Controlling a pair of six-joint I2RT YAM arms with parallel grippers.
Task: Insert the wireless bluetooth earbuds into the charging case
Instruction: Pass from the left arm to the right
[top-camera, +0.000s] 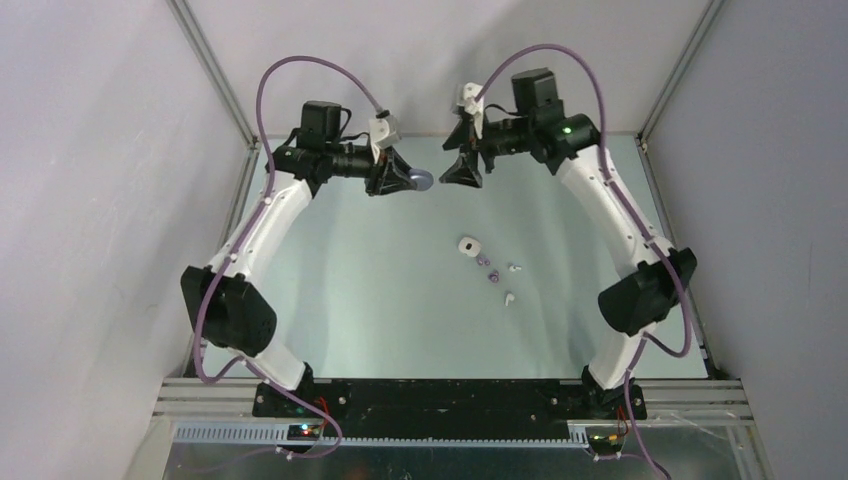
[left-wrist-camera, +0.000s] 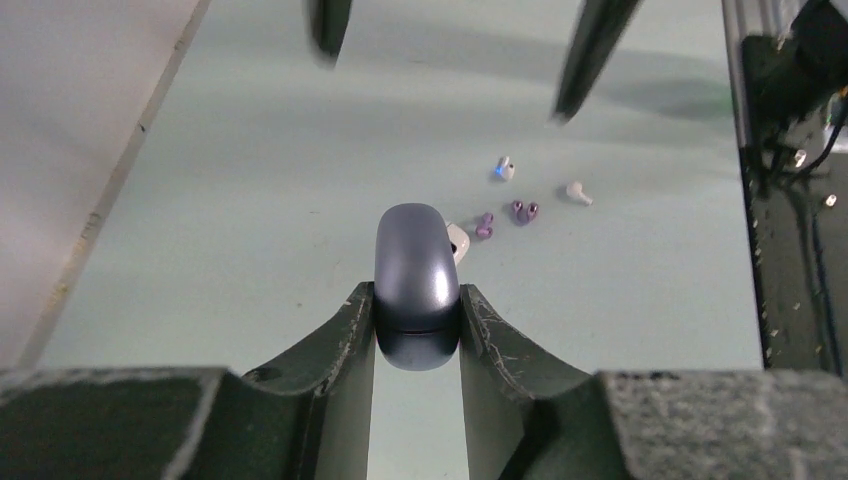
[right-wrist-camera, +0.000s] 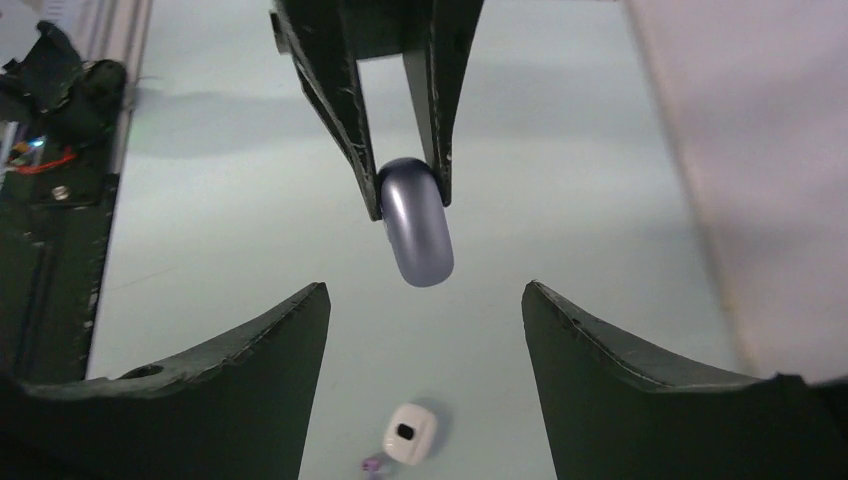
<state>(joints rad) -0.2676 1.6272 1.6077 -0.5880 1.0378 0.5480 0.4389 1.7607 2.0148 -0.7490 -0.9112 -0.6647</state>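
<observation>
My left gripper (top-camera: 408, 180) is shut on a closed blue-grey charging case (left-wrist-camera: 416, 270), held in the air above the far part of the table; the case also shows in the right wrist view (right-wrist-camera: 417, 225). My right gripper (top-camera: 462, 172) is open and empty, facing the case with a small gap. On the table lie a white case (top-camera: 468, 245), two purple earbuds (top-camera: 482, 261) (top-camera: 493, 277) and two white earbuds (top-camera: 515, 268) (top-camera: 508, 297). In the left wrist view the purple earbuds (left-wrist-camera: 484, 225) (left-wrist-camera: 524, 210) and white earbuds (left-wrist-camera: 505, 168) (left-wrist-camera: 578, 193) lie beyond the held case.
The pale green table (top-camera: 350, 300) is bounded by grey walls and aluminium frame rails (top-camera: 215, 80). The arm bases sit on a black plate (top-camera: 440, 395) at the near edge. The white case (right-wrist-camera: 411, 433) lies below my open right jaws.
</observation>
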